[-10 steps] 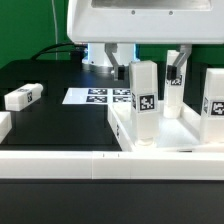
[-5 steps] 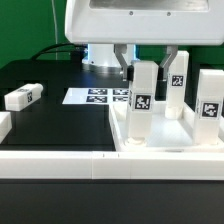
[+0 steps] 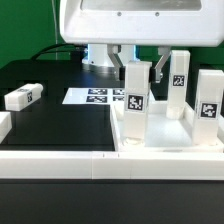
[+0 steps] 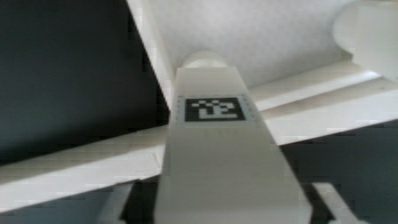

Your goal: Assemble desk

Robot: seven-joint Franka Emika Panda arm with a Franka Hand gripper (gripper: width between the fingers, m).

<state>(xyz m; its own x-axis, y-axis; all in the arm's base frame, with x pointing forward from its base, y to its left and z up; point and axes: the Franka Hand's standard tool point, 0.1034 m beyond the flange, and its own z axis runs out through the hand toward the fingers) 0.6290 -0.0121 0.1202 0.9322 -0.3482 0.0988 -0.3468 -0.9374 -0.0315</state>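
Observation:
The white desk top [image 3: 185, 141] lies tray-side up at the exterior view's right. Three tagged white legs stand upright in its corner sockets. My gripper [image 3: 140, 72] is shut on the front-left leg [image 3: 137, 100], with a finger on either side of its upper part. The other two legs stand at the back [image 3: 178, 82] and at the right [image 3: 208, 106]. In the wrist view the held leg [image 4: 217, 140] runs down from my gripper [image 4: 228, 206] to the desk top [image 4: 267, 45]. A fourth leg [image 3: 22, 97] lies loose on the table at the left.
The marker board [image 3: 92, 97] lies flat behind and left of the desk top. A long low white rail [image 3: 90, 163] runs along the front edge. Another white piece [image 3: 3, 126] sits at the far left. The robot's base [image 3: 100, 55] stands at the back.
The held leg and my gripper have shifted slightly to the exterior view's left. The desk top has turned a little with them. The back leg's tag now faces the camera more.

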